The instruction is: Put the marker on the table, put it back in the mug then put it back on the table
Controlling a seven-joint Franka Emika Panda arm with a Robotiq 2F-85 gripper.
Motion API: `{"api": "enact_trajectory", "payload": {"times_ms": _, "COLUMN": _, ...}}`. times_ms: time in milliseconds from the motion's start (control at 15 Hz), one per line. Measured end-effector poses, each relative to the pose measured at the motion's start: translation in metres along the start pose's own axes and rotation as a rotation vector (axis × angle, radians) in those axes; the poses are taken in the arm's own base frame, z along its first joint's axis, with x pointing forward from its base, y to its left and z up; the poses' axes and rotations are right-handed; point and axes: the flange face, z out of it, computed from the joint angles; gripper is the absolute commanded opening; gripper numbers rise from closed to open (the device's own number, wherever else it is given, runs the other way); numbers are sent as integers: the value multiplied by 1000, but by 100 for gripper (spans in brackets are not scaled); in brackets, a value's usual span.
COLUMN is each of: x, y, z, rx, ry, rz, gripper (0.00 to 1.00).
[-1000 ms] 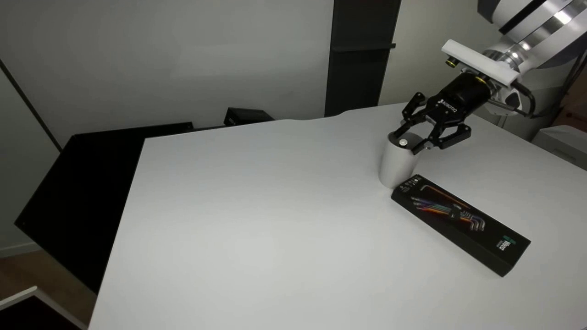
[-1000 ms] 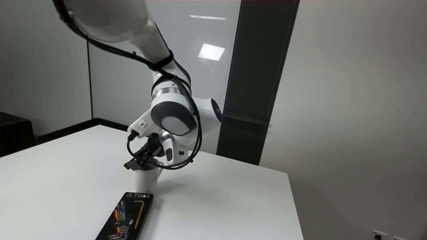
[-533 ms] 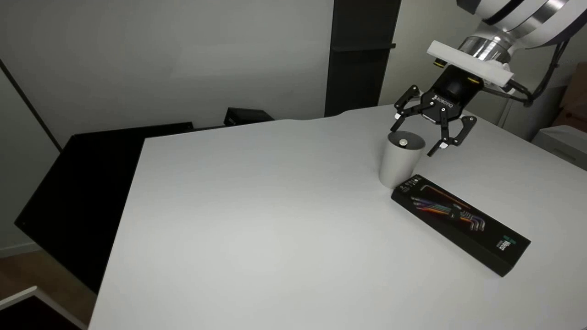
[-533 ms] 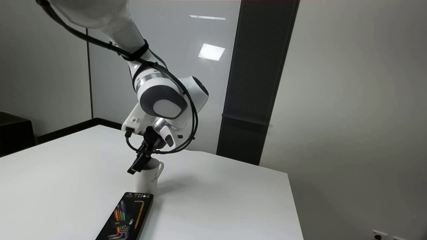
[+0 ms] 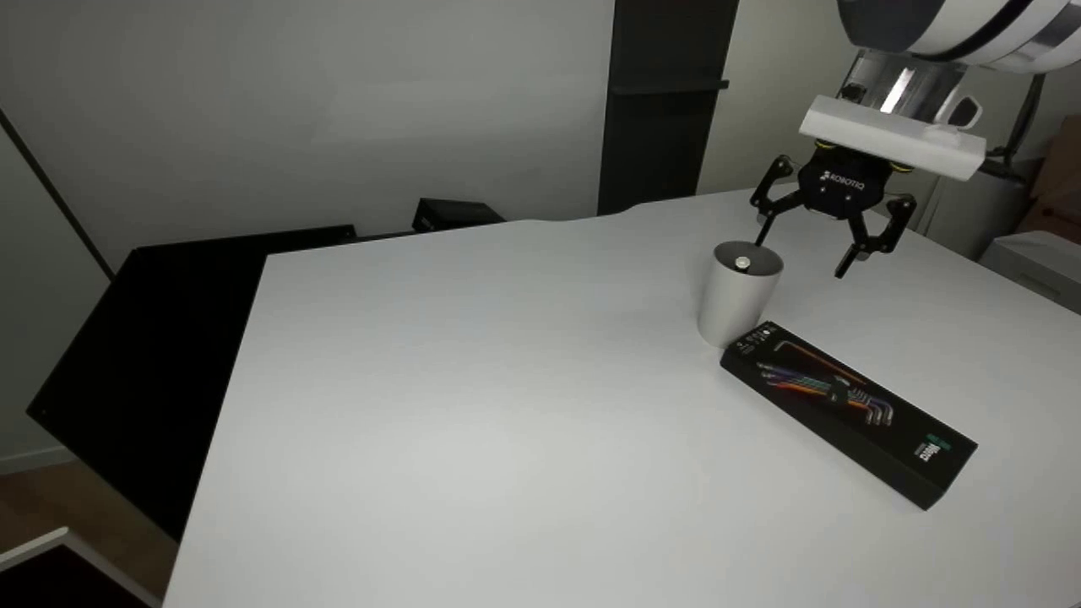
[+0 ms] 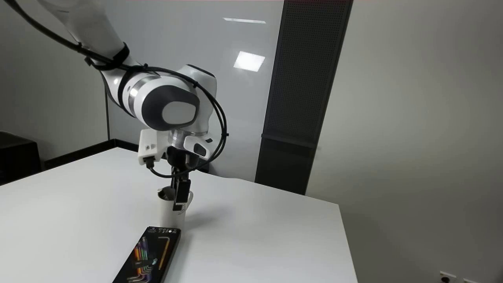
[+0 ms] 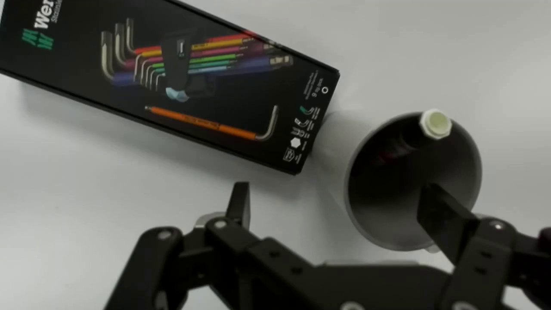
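Black and nearest in the wrist view, the gripper (image 7: 338,204) has its jaws spread wide with nothing between them. One finger (image 7: 443,215), the one to the right there, overlaps the mouth of the mug (image 7: 340,142); whether it hangs above the rim or past it is hard to judge. Straight beyond that finger's tip, across the mouth, is the pale end of the marker (image 7: 430,125). So the marker lies forward of the gripper and off to one side, nearer to that finger and outside the gap. Its long axis leans: pale end up by the rim, body slanting down and leftward into the dark of the mug, lower end hidden. The coming move, likely a lift out, seems to call for a shift forward and toward the mug, until the fingers straddle that pale end. Whether it would be the first lift or the last cannot be told. The mug stands upright, its base touching or just beside a black box (image 7: 202,86); which, I cannot tell. In an exterior view the gripper is up and right of the mug; the white table (image 5: 473,405) spreads around, a grey wall (image 5: 422,101) behind
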Motion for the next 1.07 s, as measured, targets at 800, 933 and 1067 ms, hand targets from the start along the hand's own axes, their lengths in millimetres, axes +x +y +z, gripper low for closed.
{"api": "enact_trajectory", "payload": {"times_ms": 800, "x": -59, "y": 5, "z": -2, "rx": -57, "ry": 427, "rz": -253, "gripper": 100}}
{"api": "enact_trajectory", "payload": {"times_ms": 933, "x": -68, "y": 3, "z": 0, "rx": -53, "ry": 453, "rz": -270, "gripper": 100}}
{"api": "enact_trajectory", "payload": {"times_ms": 1067, "x": -77, "y": -1, "z": 0, "rx": -34, "ry": 473, "rz": -277, "gripper": 100}}
